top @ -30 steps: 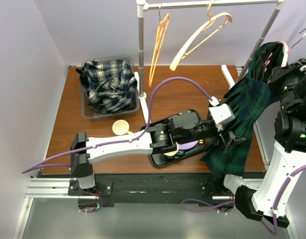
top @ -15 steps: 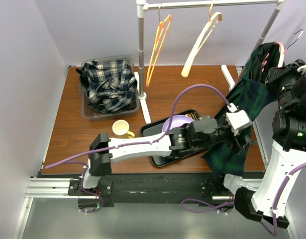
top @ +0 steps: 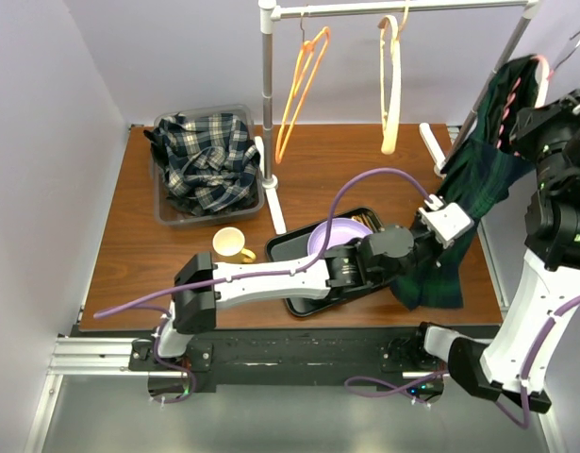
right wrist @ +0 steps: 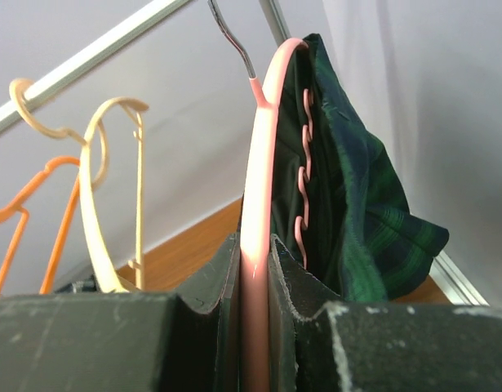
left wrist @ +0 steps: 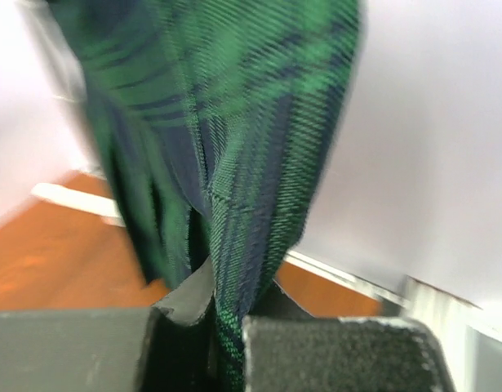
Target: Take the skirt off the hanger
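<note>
Left fingers (left wrist: pixel 182 314) pinch the skirt (top: pixel 459 208), which hangs off the pink hanger (right wrist: pixel 255 188) by the bench (top: pixel 139 236)'s right end. Your right fingers (right wrist: pixel 287 273) clamp that hanger. Pull crooked and cloth may snag its notches, or slip.

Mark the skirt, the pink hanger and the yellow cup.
skirt (top: pixel 483 179), top view, middle of the hanging cloth.
pink hanger (right wrist: pixel 255 204), right wrist view, middle of its arm.
yellow cup (top: pixel 229 243), top view, its body.

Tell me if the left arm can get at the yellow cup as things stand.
Probably not yet: its fingers are shut on the skirt, well right of the cup.
</note>
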You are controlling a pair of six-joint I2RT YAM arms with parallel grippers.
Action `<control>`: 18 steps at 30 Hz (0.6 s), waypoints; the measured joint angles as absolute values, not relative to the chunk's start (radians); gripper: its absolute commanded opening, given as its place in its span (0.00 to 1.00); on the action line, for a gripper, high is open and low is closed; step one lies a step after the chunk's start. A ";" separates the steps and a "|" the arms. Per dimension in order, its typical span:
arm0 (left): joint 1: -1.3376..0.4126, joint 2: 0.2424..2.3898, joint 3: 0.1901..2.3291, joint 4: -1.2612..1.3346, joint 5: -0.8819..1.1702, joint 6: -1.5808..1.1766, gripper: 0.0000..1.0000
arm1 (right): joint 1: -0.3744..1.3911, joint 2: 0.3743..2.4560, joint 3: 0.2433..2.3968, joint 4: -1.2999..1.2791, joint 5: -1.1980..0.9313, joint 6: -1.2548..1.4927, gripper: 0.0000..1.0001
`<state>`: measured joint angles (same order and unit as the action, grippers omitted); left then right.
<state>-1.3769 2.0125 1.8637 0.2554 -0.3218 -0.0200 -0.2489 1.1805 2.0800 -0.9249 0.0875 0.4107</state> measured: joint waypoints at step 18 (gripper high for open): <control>-1.384 1.932 1.748 0.725 -0.799 0.521 0.00 | -0.247 1.102 2.099 -0.731 0.007 0.561 0.00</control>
